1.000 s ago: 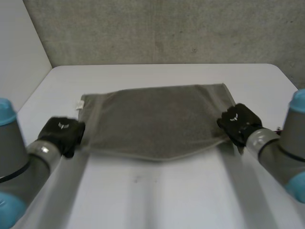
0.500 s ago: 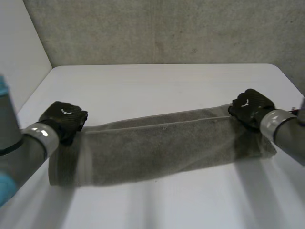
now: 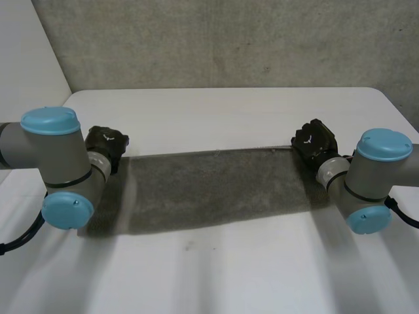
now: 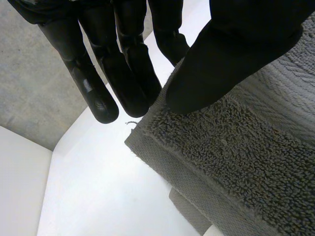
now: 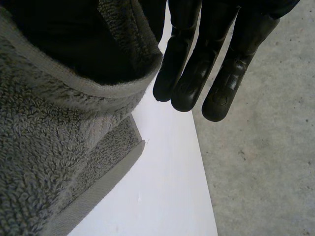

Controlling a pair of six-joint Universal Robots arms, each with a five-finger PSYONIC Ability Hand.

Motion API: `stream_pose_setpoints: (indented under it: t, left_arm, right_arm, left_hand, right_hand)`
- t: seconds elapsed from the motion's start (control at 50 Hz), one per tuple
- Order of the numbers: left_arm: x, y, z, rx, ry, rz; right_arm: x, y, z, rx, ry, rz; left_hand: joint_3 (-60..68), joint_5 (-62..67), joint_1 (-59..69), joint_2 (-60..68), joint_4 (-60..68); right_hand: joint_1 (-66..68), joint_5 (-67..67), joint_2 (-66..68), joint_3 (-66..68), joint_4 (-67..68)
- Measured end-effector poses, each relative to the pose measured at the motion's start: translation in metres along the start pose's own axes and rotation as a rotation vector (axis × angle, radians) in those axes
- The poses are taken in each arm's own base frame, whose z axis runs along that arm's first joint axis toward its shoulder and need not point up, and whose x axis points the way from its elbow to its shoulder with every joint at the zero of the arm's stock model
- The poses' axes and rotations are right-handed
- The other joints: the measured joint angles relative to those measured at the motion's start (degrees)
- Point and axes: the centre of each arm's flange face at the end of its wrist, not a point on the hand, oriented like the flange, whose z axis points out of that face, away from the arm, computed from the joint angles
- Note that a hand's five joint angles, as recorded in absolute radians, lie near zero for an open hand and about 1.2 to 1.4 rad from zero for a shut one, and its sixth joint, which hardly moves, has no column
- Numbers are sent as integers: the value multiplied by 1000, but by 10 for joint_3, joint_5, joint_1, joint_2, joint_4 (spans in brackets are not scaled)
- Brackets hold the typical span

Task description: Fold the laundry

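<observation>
Against 0.5 s ago, your towel (image 3: pixel 216 190) has stopped sagging as a loose roll. It is now 1 flat grey band drawn taut between the 2 hands. 1 s ago it was a wide open sheet, and the band is narrower than that, with layers doubled. The left arm (image 3: pixel 62 163) and right arm (image 3: pixel 370 180) have both swung in, so their blue-capped joints now sit beside the towel's ends. The hands have come closer to each other.

Your left hand (image 3: pixel 108 145) holds the band's far corner at its own end. In its wrist view the thumb (image 4: pixel 231 64) presses on top of the corner while the straight fingers (image 4: pixel 125 73) reach on past the hem, so the hand is clamped on the towel. A 2nd layer shows just under that corner.

Your right hand (image 3: pixel 313 140) has the opposite far corner. In its wrist view the hem curls up against the palm, with the straight fingers running on beyond it. This hand also pinches the towel, though the fold covers its thumb.

The far hem runs straight from hand to hand, and the near edge is soft and slightly bowed. Past both sets of fingertips, white worktop (image 3: pixel 216 111) runs on to the concrete wall (image 3: pixel 229 39). More worktop lies behind the wrists.
</observation>
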Motion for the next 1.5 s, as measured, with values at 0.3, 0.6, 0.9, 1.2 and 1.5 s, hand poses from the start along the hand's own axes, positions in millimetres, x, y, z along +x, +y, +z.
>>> stream_pose_setpoints:
  t: [0.3,0.6,0.9,1.2,1.5]
  left_arm:
    - [-63,-104,-10,337,-197,-48]
    - [-125,-185,-66,672,-314,-357]
    - [-24,-29,-65,192,-34,-325]
    - [-19,16,-71,74,-14,-277]
    - [-35,21,-68,67,-63,-299]
  right_arm:
    - [129,-69,14,223,379,9]
    - [223,-129,-28,519,670,222]
    - [39,-39,-58,86,-86,348]
    - [9,-3,-73,-65,-168,481]
    - [38,37,-77,-267,55,1004]
  left_hand:
    - [0,0,0,0,0]
    - [0,0,0,0,0]
    - [0,0,0,0,0]
    - [0,0,0,0,0]
    - [0,0,0,0,0]
  right_hand:
    - [0,0,0,1,0]
    - [0,0,0,1,0]
    - [0,0,0,1,2]
    - [-124,-144,-165,-168,-163]
    - [-274,-347,-341,-353,-352]
